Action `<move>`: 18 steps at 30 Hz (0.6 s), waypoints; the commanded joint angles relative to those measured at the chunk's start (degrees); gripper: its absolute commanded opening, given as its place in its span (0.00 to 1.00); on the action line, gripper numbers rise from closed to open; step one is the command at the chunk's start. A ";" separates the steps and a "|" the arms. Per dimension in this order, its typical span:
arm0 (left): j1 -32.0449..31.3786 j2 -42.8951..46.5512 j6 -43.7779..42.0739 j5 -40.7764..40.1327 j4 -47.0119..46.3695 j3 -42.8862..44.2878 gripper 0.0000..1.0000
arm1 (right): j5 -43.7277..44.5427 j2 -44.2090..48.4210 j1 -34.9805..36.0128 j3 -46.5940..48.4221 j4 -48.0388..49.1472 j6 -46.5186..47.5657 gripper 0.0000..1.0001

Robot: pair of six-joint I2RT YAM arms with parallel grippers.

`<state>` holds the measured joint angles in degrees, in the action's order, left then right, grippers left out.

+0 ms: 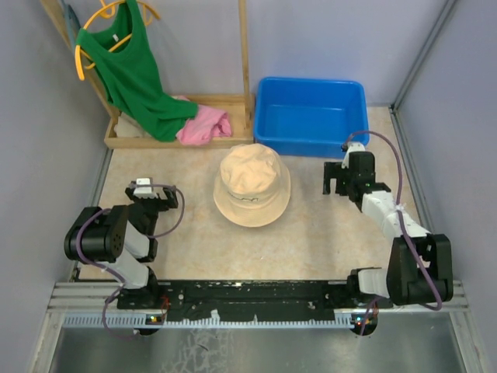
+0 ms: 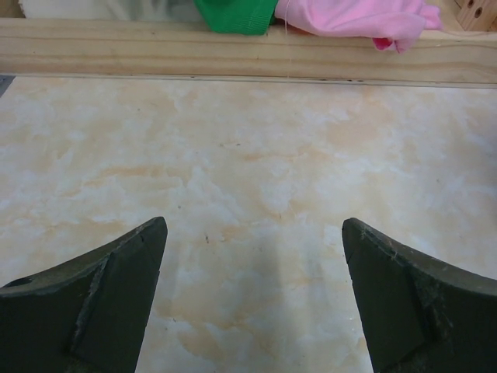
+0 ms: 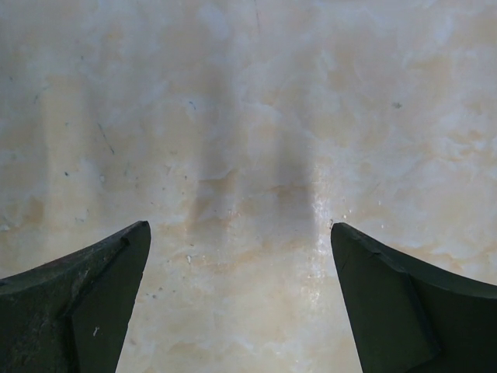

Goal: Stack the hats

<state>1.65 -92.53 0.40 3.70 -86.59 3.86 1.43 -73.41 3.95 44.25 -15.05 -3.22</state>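
hats in view: 1, beige bucket hat [image 1: 251,186], brim-down on surface [image 1: 311,225] | left claw [image 2: 255,233]: fingers spread | right claw [image 3: 241,233]: fingers spread | blue tub [image 1: 311,120]: 1 | green shirt [image 1: 128,66]: 1

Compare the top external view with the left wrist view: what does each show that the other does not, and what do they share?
Only the top external view shows the beige bucket hat, the blue tub, the yellow hanger and the right hand. Only the left wrist view shows the left hand close up, its fingers spread wide over the marbled tabletop. Both show the green shirt, the pink cloth, the wooden rail and that tabletop.
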 commanded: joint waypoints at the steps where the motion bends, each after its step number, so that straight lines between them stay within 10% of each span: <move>1: 0.24 0.67 -0.09 0.14 -5.02 0.84 0.99 | 0.25 1.87 -0.44 -7.18 21.52 0.26 0.99; 7: -0.35 1.31 -4.33 7.42 12.92 9.85 0.99 | 3.41 0.80 -0.87 -18.59 43.08 0.07 0.99; 13: -0.43 1.21 -4.78 8.66 13.04 9.94 0.99 | 9.46 1.96 -1.00 -32.97 73.45 2.01 0.99; 18: -0.47 1.21 -4.75 8.63 13.02 9.94 0.99 | 7.26 -4.55 -1.04 -32.93 79.00 3.13 0.99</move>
<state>1.58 -92.01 -3.49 10.74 -73.78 13.63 7.53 -73.91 3.36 10.20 46.81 -2.02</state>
